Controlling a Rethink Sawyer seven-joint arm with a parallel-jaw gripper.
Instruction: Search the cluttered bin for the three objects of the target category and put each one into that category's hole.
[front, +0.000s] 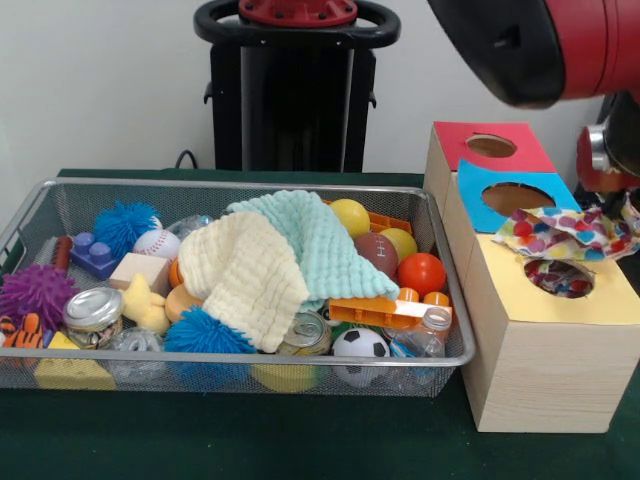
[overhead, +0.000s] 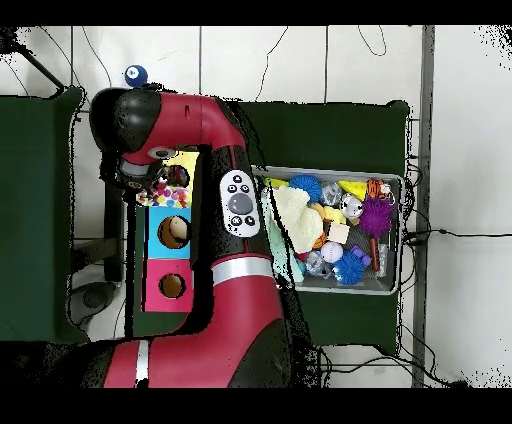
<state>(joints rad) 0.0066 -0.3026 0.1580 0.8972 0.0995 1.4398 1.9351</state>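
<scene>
A polka-dot cloth (front: 570, 232), white with red, blue, pink and yellow spots, is lying crumpled on the yellow box top (front: 560, 290), draping over the far rim of the hole (front: 558, 278). More dotted fabric is showing inside that hole. The gripper (front: 612, 160) is hanging just above the cloth; whether its jaws are parted or gripping, I cannot tell. The bin (front: 60, 196) is sitting beside the boxes on the green counter (front: 300, 440), a mint cloth (front: 320, 235) and a cream cloth (front: 245, 275) heaped over the toys.
</scene>
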